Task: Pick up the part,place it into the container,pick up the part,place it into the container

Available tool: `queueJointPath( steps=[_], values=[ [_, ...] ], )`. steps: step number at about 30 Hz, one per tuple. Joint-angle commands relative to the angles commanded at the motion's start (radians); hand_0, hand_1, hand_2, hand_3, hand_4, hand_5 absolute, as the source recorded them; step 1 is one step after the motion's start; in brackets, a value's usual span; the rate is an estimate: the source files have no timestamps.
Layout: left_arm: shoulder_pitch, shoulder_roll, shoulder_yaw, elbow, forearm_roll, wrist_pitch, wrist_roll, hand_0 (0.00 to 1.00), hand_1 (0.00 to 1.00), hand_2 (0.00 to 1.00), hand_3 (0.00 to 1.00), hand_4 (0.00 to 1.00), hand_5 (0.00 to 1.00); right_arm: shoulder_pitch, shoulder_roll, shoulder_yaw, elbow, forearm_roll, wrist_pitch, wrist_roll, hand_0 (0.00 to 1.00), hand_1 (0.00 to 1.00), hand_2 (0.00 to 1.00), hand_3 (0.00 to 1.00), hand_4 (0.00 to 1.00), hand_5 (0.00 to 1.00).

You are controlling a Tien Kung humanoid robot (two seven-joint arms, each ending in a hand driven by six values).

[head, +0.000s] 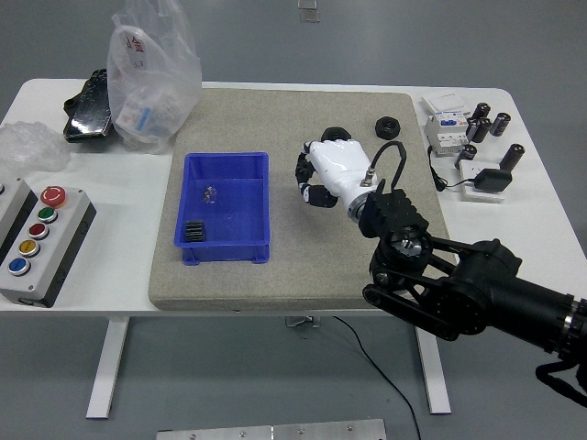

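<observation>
My right hand [314, 183] is white with dark fingertips and hovers over the grey mat [293, 266], just right of the blue container [261, 206]. Its fingers are curled around a small black part [319, 195], held above the mat. The container holds a small black ribbed part [193, 231] and a small silvery part [211, 193]. One black nut [335, 137] shows partly behind the hand, and another black nut [389, 126] lies farther right. The left arm is out of view.
A button control box [37, 240] sits at the left edge. A clear plastic bag [151, 73] and a black object [87, 105] lie at the back left. Electrical modules [449, 128], black cylinders [488, 124] and a black adapter [492, 179] crowd the right side.
</observation>
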Motion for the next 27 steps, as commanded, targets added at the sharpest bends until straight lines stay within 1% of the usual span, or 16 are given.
queueJointPath(
  steps=[1, 2, 4, 7, 8, 12, 13, 18, 19, 24, 25, 27],
  values=[
    [0.000, 0.000, 0.000, 0.000, -0.001, 0.000, 0.000, 0.644, 0.570, 0.561, 0.618, 0.723, 0.336, 0.005, 0.005, -0.018, 0.022, -0.009, 0.002, 0.001, 0.291, 0.422, 0.376, 0.366, 0.067, 0.002],
    [-0.001, 0.000, 0.000, 0.000, -0.001, 0.000, 0.000, 0.644, 0.570, 0.563, 0.618, 0.725, 0.339, 0.010, 0.016, -0.043, 0.049, -0.023, 0.009, 0.002, 0.430, 0.505, 0.485, 0.475, 0.133, 0.033],
    [-0.001, 0.000, 0.002, 0.000, -0.004, 0.000, 0.000, 0.644, 0.570, 0.563, 0.618, 0.725, 0.339, 0.017, 0.031, -0.081, 0.085, -0.034, 0.025, 0.004, 0.430, 0.505, 0.485, 0.475, 0.133, 0.033],
    [0.000, -0.001, -0.001, 0.000, -0.003, 0.001, 0.003, 0.644, 0.570, 0.563, 0.618, 0.725, 0.339, 0.030, 0.051, -0.130, 0.101, -0.040, 0.050, -0.002, 0.430, 0.505, 0.485, 0.475, 0.133, 0.033],
    [0.001, -0.001, -0.002, 0.000, -0.004, 0.001, 0.004, 0.644, 0.570, 0.562, 0.618, 0.726, 0.343, 0.035, 0.057, -0.144, 0.103, -0.045, 0.058, -0.006, 0.465, 0.623, 0.768, 0.743, 0.222, 0.213],
    [0.003, 0.000, -0.006, 0.000, 0.000, 0.002, 0.008, 0.644, 0.570, 0.562, 0.618, 0.726, 0.343, 0.046, 0.076, -0.162, 0.107, -0.071, 0.067, -0.020, 0.465, 0.623, 0.768, 0.743, 0.222, 0.213],
    [0.003, 0.000, -0.007, 0.000, 0.000, 0.002, 0.009, 0.644, 0.569, 0.562, 0.618, 0.726, 0.343, 0.046, 0.079, -0.163, 0.105, -0.074, 0.066, -0.024, 0.486, 0.685, 0.836, 0.829, 0.355, 0.218],
    [0.003, 0.001, -0.006, 0.000, 0.001, 0.002, 0.010, 0.644, 0.569, 0.562, 0.618, 0.726, 0.343, 0.043, 0.086, -0.165, 0.093, -0.070, 0.058, -0.036, 0.486, 0.685, 0.836, 0.829, 0.355, 0.218],
    [0.003, 0.001, -0.006, 0.000, 0.001, 0.002, 0.011, 0.644, 0.569, 0.561, 0.618, 0.727, 0.343, 0.041, 0.087, -0.165, 0.090, -0.068, 0.055, -0.038, 0.487, 0.690, 0.844, 0.835, 0.381, 0.230],
    [0.001, 0.001, -0.007, 0.000, 0.004, 0.002, 0.013, 0.644, 0.569, 0.561, 0.618, 0.727, 0.343, 0.035, 0.089, -0.162, 0.080, -0.061, 0.044, -0.043, 0.487, 0.690, 0.844, 0.835, 0.381, 0.230],
    [0.001, 0.001, -0.006, 0.000, 0.005, 0.002, 0.013, 0.644, 0.569, 0.560, 0.618, 0.727, 0.343, 0.032, 0.088, -0.157, 0.078, -0.060, 0.040, -0.044, 0.486, 0.690, 0.845, 0.828, 0.412, 0.253],
    [0.000, 0.002, -0.005, 0.000, 0.005, 0.001, 0.013, 0.644, 0.569, 0.560, 0.618, 0.727, 0.343, 0.025, 0.084, -0.144, 0.079, -0.060, 0.031, -0.043, 0.486, 0.690, 0.845, 0.828, 0.412, 0.253]
  ],
)
